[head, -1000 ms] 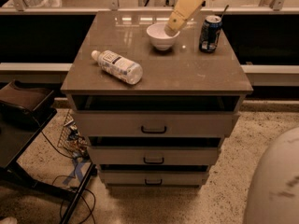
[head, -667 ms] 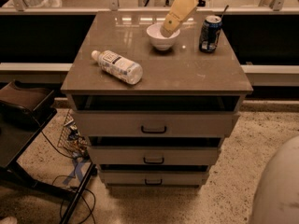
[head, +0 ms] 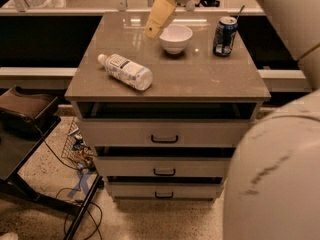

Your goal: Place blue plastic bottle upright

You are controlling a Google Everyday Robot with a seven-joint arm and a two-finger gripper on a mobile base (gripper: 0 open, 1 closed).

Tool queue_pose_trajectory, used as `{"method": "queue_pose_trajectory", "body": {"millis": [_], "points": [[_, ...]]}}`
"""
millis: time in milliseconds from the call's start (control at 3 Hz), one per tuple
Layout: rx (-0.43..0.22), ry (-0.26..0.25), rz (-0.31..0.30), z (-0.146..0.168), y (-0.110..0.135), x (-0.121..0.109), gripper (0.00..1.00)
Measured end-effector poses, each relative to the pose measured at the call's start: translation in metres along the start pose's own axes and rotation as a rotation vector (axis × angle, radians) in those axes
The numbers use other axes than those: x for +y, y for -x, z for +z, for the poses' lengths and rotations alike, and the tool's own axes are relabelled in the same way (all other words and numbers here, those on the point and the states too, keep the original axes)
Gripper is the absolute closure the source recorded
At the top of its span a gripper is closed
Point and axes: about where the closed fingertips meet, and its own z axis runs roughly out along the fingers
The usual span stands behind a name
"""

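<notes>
The blue plastic bottle (head: 126, 71) lies on its side on the left part of the cabinet top (head: 200, 79), its white cap pointing to the back left. It is clear with a white printed label. My gripper (head: 152, 32) hangs over the back of the top, just left of the white bowl. It is above and to the right of the bottle, apart from it, and holds nothing that I can see.
A white bowl (head: 175, 37) and a dark blue soda can (head: 224, 36) stand at the back of the top. The cabinet has three drawers (head: 165, 139) below. A dark chair (head: 25, 111) and cables (head: 75, 154) are at the left. My arm's pale body (head: 280, 179) fills the lower right.
My gripper has moved left, from over the bowl to its left side, closer to the bottle. The bottle, bowl and can have not moved.
</notes>
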Motion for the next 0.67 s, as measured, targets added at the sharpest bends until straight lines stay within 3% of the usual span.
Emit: {"method": "queue_pose_trajectory", "body": {"millis": [667], "points": [[0.106, -0.046, -0.008, 0.027, 0.028, 0.005, 0.0]]}}
